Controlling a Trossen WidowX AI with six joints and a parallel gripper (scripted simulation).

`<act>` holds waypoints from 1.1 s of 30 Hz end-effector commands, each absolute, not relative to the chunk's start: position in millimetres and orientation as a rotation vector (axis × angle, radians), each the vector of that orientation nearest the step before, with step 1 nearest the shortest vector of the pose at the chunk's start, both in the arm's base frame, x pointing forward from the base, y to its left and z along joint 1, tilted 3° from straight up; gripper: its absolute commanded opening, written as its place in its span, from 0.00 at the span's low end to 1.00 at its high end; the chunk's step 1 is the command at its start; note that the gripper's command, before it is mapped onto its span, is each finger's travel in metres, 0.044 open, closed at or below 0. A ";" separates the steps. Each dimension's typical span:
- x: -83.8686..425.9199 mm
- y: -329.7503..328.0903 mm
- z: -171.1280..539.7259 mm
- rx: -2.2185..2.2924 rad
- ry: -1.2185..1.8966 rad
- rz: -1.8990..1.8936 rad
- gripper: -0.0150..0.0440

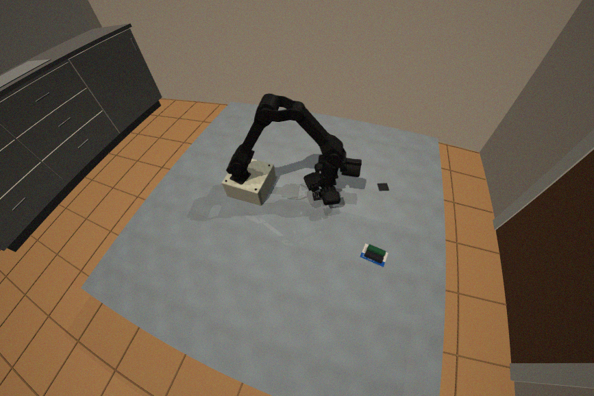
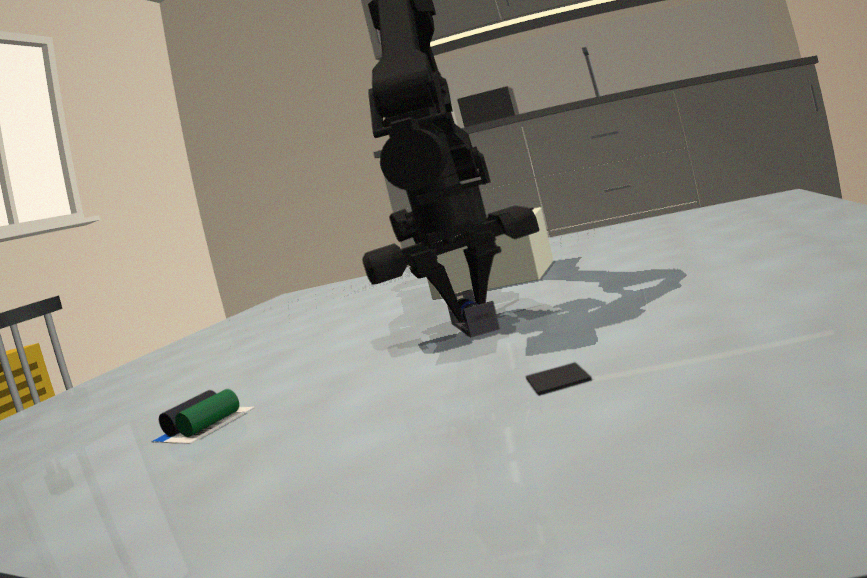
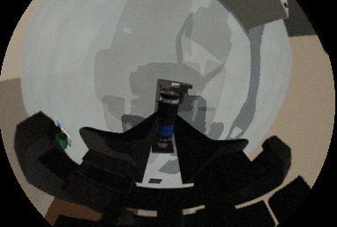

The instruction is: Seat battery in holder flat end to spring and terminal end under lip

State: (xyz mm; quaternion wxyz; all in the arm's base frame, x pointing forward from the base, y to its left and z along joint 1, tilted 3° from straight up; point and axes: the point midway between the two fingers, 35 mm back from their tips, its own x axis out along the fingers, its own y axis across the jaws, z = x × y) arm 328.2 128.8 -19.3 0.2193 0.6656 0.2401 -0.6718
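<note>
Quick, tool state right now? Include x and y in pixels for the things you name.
Tool [image 1: 323, 196] [image 2: 469, 305] [image 3: 165, 117]: closed on the blue-banded black battery [image 3: 167, 117], which is at the holder [image 2: 482, 319] [image 3: 161, 84].

1. The top camera is looking steeply down from high up, well back, taking in the whole arm [image 1: 309, 126] [image 2: 417, 129], the table [image 1: 279, 289] [image 2: 584, 477] [image 3: 66, 45] and drawers [image 1: 59, 121] [image 2: 618, 149].
2. The exterior camera is sitting low and closer, tilted, facing the arm with the drawers behind.
3. The wrist camera is looking out past the end effector [image 1: 323, 198] [image 2: 471, 306] [image 3: 167, 128] at close range, through a round, wide field.
4. Top and exterior are both showing the green cylinder [image 1: 376, 250] [image 2: 208, 412] and black square [image 1: 383, 186] [image 2: 558, 378]; all three are sharing the table.
</note>
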 end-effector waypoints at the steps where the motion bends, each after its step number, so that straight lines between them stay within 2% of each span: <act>1: 324.4 126.9 -20.4 1.838 0.673 -1.855 0.38; 23: 321.8 125.2 -20.9 1.850 0.670 -1.842 0.38; 27: 321.8 125.2 -20.9 1.850 0.670 -1.842 0.55; 33: 322.0 125.3 -14.2 1.853 0.668 -1.842 0.55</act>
